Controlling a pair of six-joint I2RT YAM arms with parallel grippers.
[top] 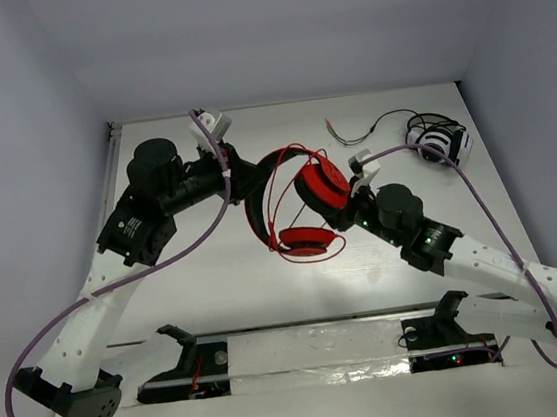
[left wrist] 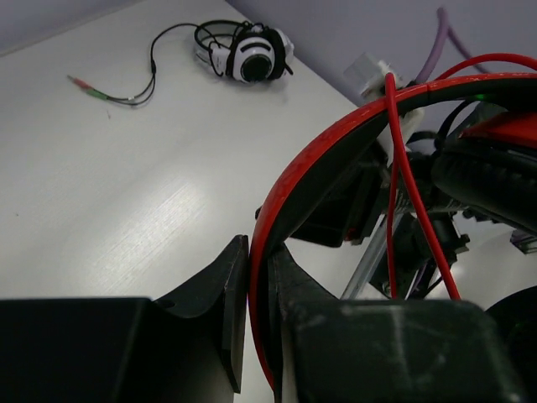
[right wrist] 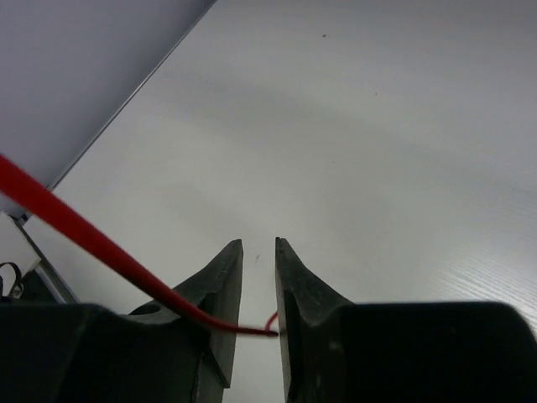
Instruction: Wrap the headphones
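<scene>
Left wrist view: red over-ear headphones (left wrist: 503, 128) were clamped at the stiff headband (left wrist: 323, 172) by the left gripper (left wrist: 256, 252). The limp thin red cable (right wrist: 84, 227) was seen unpinched between the right gripper's (right wrist: 258, 249) slightly parted jaws.

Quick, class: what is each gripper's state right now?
Left gripper: shut on the headphones at the headband.
Right gripper: jaws slightly open, red cable passing between them.

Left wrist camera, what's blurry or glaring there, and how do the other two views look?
Left wrist view: the left gripper is dark and soft-edged, the red headphones blur slightly close up, the white headphones are sharp, a sheen streaks the table. Right wrist view: the red cable blurs near the lens. Top view: even light, soft shadows.
</scene>
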